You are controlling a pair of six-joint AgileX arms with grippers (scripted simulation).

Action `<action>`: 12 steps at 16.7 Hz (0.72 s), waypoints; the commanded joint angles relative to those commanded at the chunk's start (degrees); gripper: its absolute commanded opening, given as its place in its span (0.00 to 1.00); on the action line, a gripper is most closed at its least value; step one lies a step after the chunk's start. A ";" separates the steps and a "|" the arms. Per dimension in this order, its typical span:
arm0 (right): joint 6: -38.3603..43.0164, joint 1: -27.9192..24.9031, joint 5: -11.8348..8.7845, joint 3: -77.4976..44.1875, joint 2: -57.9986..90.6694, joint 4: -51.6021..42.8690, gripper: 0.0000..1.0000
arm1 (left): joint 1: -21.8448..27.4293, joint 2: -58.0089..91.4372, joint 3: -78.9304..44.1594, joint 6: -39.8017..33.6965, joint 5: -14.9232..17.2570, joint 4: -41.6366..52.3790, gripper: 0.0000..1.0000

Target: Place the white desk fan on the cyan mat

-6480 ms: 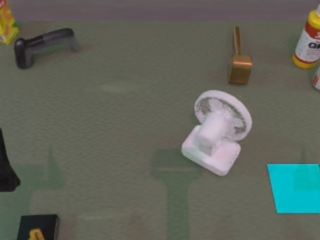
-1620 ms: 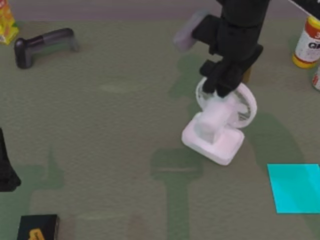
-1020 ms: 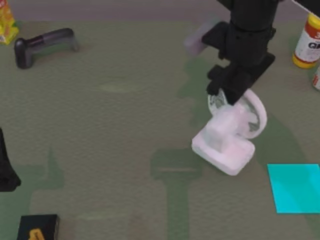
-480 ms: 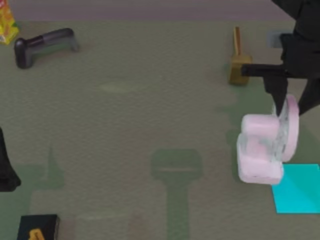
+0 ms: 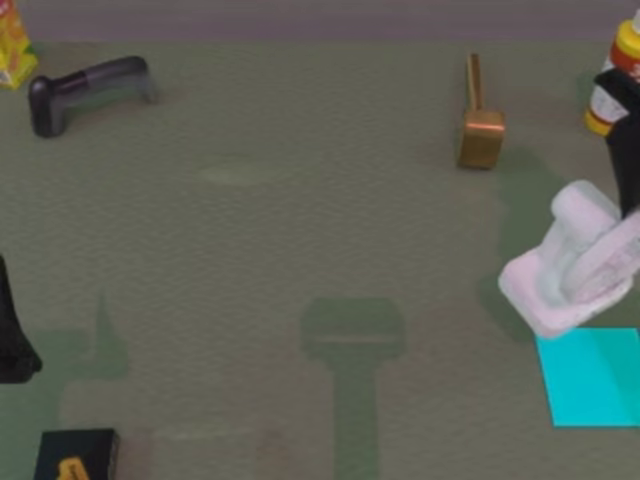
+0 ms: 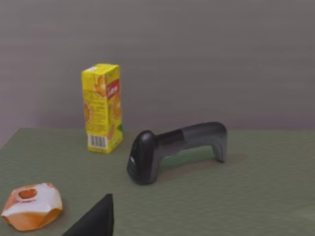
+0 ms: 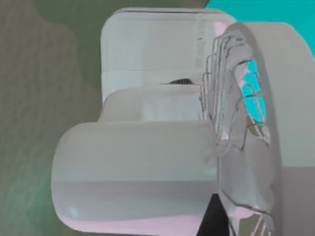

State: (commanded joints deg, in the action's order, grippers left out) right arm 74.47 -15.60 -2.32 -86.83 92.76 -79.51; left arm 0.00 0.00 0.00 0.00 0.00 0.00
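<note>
The right gripper (image 5: 628, 215) is carrying the small all-white plastic desk fan with the round wire-grille head (image 5: 575, 262) at the right edge of the surface (image 5: 300, 230), tilted and lifted, its rounded base just beside the far left corner of the flat bright cyan square mat (image 5: 592, 376). Its jaws are clamping the grille rim, as the right wrist view suggests.

To finish well, it should be bringing the base squarely over the mat, levelling the fan upright before lowering, and releasing only once the base is sitting flat.

The left gripper (image 5: 12, 345) is resting parked at the left edge; whether its jaws are apart cannot be told.

Counted: one fan, one mat, one dark handheld scanner (image 5: 85, 90), one brass-coloured mallet (image 5: 478, 112), one yellow juice carton (image 6: 102, 108), one yellow-capped bottle (image 5: 612, 70).
</note>
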 joint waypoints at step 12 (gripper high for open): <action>30.68 -0.66 2.60 13.24 -8.04 0.33 0.00 | 0.00 0.00 0.00 0.00 0.00 0.00 1.00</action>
State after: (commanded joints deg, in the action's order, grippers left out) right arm 105.15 -16.25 0.28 -73.59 84.72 -79.19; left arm 0.00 0.00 0.00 0.00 0.00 0.00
